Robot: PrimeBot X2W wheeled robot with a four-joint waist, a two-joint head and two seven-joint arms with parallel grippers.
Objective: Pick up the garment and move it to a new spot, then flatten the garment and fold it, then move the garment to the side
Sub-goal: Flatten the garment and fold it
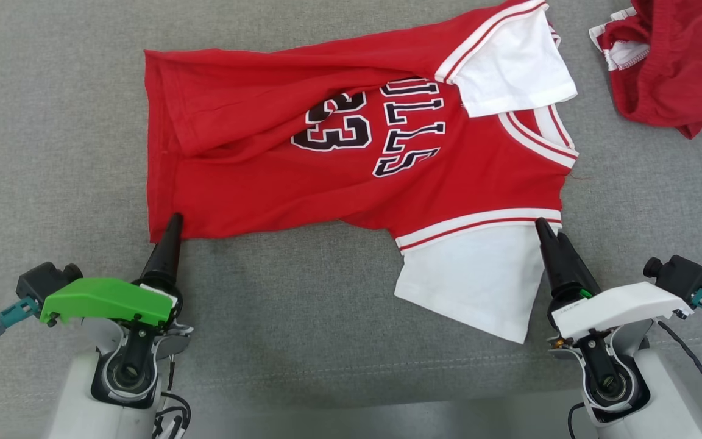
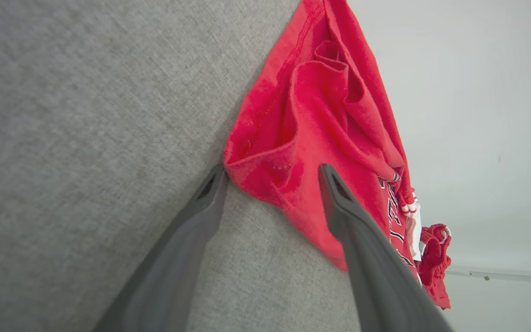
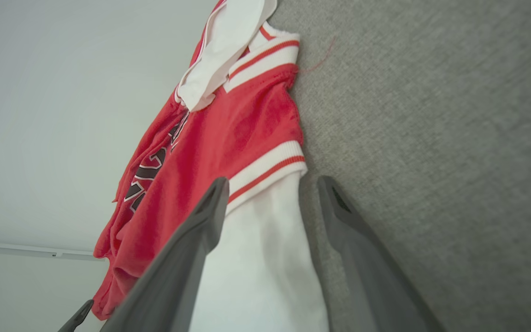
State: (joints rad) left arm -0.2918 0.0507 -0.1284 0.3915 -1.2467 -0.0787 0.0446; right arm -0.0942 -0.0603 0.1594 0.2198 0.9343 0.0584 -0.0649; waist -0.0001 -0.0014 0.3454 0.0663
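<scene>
Left end effector (image 2: 272,173), fingers spread and pinching nothing, is straddling the near hem corner of the garment (image 1: 302,183), one finger over red cloth, the other over bare desk (image 1: 52,122). Right end effector (image 3: 270,184), likewise spread, is straddling the edge of the garment's white sleeve (image 1: 479,280), just beside its striped band. The garment, a red jersey, is lying face up and wrinkled on the desk, its far side folded over. A second red garment (image 1: 674,61) is lying apart, beyond its collar end
</scene>
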